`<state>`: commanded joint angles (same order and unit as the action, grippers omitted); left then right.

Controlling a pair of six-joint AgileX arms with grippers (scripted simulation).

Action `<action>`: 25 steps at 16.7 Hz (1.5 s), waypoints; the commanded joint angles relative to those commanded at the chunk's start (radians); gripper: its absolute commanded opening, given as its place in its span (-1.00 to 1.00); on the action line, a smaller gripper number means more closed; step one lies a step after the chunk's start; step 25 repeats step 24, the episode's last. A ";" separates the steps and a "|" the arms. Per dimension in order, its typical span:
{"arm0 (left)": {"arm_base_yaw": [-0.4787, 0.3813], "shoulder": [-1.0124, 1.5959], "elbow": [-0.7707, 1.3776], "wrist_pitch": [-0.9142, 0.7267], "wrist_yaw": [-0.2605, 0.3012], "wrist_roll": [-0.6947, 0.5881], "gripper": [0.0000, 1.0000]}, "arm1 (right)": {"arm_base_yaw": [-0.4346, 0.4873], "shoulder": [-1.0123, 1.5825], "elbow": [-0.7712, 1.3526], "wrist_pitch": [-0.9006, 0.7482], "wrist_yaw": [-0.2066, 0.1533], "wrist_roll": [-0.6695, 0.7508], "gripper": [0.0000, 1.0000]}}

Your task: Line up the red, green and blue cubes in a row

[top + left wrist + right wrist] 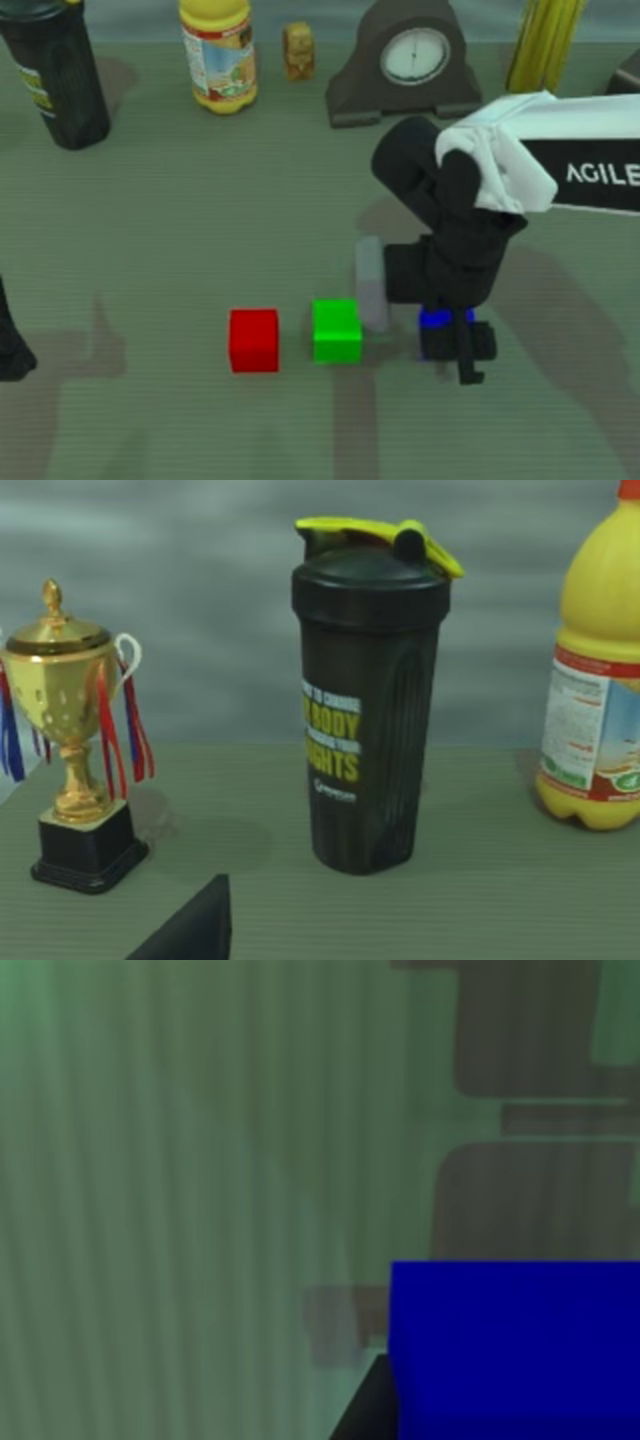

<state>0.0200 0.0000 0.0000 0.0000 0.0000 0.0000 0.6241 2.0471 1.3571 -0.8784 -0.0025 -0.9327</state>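
Three cubes on bench point(150, 220), red cube point(254, 339) left of green cube point(337, 330) with small gap, right tool point(447, 335) down beside green, closed around blue cube point(436, 318), left arm point(12, 345) parked at left edge, its tool state unclear

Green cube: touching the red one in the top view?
No, a strip of bare table separates the green cube from the red cube.

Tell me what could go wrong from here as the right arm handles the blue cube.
1. The right hand covers the blue cube from above, so its alignment with the red cube is hard to judge.
2. The green cube sits close by; the arm could nudge it.
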 joint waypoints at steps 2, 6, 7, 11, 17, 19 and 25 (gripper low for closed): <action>0.000 0.000 0.000 0.000 0.000 0.000 1.00 | 0.000 0.000 0.000 0.000 0.000 0.000 0.51; 0.000 0.000 0.000 0.000 0.000 0.000 1.00 | 0.000 0.000 0.000 0.000 0.000 0.000 1.00; 0.000 0.000 0.000 0.000 0.000 0.000 1.00 | 0.000 0.000 0.000 0.000 0.000 0.000 1.00; 0.000 0.000 0.000 0.000 0.000 0.000 1.00 | 0.000 0.000 0.000 0.000 0.000 0.000 1.00; 0.000 0.000 0.000 0.000 0.000 0.000 1.00 | 0.003 -0.012 0.033 -0.042 0.000 -0.005 1.00; 0.000 0.000 0.000 0.000 0.000 0.000 1.00 | 0.004 -0.034 0.079 -0.115 0.000 -0.005 1.00; 0.000 0.000 0.000 0.000 0.000 0.000 1.00 | 0.006 -0.086 0.167 -0.253 -0.001 -0.004 1.00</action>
